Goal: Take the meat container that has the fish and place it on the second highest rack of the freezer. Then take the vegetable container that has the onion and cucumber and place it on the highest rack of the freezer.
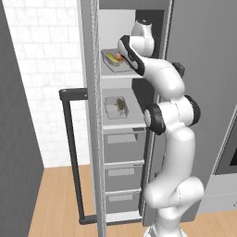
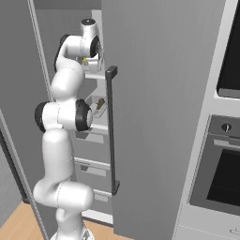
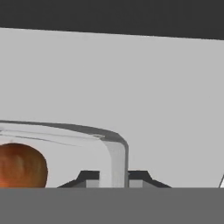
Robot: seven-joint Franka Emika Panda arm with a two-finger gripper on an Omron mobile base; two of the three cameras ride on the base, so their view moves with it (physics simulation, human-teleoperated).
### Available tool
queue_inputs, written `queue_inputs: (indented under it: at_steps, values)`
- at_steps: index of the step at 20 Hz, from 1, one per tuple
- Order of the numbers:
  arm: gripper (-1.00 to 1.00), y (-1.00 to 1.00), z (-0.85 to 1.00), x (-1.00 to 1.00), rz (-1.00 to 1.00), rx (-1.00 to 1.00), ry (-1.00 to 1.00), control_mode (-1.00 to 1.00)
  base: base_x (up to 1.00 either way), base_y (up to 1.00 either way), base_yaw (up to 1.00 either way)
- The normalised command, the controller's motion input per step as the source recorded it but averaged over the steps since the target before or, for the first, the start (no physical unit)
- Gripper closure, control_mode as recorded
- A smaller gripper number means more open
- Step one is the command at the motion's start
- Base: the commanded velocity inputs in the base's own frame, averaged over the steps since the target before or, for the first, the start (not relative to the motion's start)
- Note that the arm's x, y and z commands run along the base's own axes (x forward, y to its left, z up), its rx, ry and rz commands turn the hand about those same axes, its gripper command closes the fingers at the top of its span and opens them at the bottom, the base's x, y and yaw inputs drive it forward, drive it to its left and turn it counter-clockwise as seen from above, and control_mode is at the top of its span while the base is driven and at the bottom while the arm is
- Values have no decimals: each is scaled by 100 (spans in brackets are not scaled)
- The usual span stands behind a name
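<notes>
Upper centre of the left base frame: veg tray [image 1: 115, 60] on the top freezer [image 1: 121, 139] shelf with onion [image 1: 119, 56] and cucumber [image 1: 111, 57]. Tool [image 3: 113, 177] clenched on its rim at the hand frame's bottom, probably to seat it. Mid-frame, fish tray [image 1: 116, 107] one shelf lower, apparently already delivered.

Place: rendered home kitchen
Signs: open freezer [image 1: 121, 139] with shelves, wall oven [image 2: 224, 173], white tiled wall [image 1: 44, 69], wood floor [image 1: 58, 199]
</notes>
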Motion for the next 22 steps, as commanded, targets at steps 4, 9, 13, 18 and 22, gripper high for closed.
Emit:
queue_inputs:
  at_steps: [4,9,13,18,22]
  values:
    - [-100,19,0,-9,-5,-7,-5,-100,0,0,0]
    - [-100,-31,-1,-97,5,6,-26,-100,0,0,0]
    - [-100,-58,-24,-100,18,18,-31,-100,0,0,0]
    - [-100,-5,-99,-100,19,24,-31,-100,0,0,0]
    - [-100,0,-98,-100,34,-2,-20,-100,0,0,0]
